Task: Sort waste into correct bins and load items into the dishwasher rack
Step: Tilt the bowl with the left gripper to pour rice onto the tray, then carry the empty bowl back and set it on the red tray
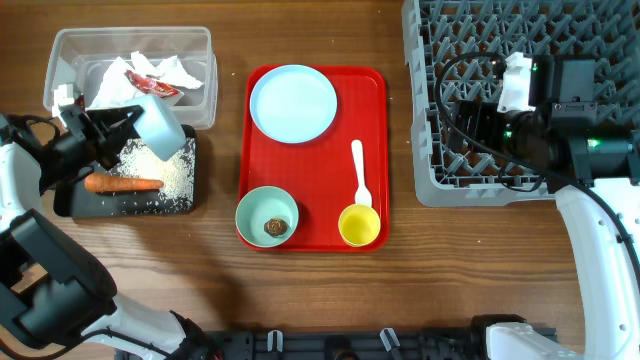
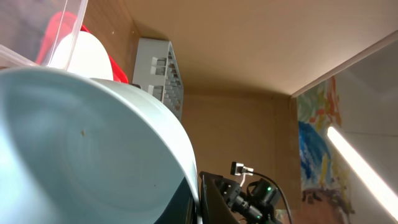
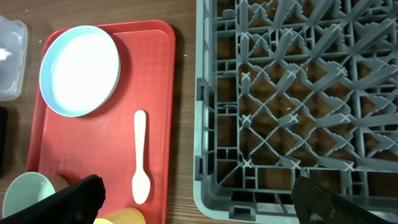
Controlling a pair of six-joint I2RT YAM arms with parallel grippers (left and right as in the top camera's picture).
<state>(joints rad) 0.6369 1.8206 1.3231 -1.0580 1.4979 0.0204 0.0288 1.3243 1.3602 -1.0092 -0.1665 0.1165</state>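
Your left gripper [image 1: 128,128] clamps 1 tipped bowl [image 1: 160,125] over the black tray [image 1: 75,202] of rice [image 1: 172,172] and carrot [image 1: 122,183], the tub [image 1: 130,33] holds napkin [image 1: 180,72] and wrapper [image 1: 152,87], and your right gripper [image 3: 202,199], jaws apart, hangs over the rack [image 1: 600,30].

Black-and-white arms [image 1: 598,232], looped black cables [image 1: 436,95]

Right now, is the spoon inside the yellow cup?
No, the spoon lies flat on the red tray, next to the cup.

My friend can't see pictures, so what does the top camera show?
The left gripper holds a mint bowl tilted over the black tray, which holds rice and a carrot. A red tray carries a plate, spoon, yellow cup and another bowl; the grey rack is rightmost.
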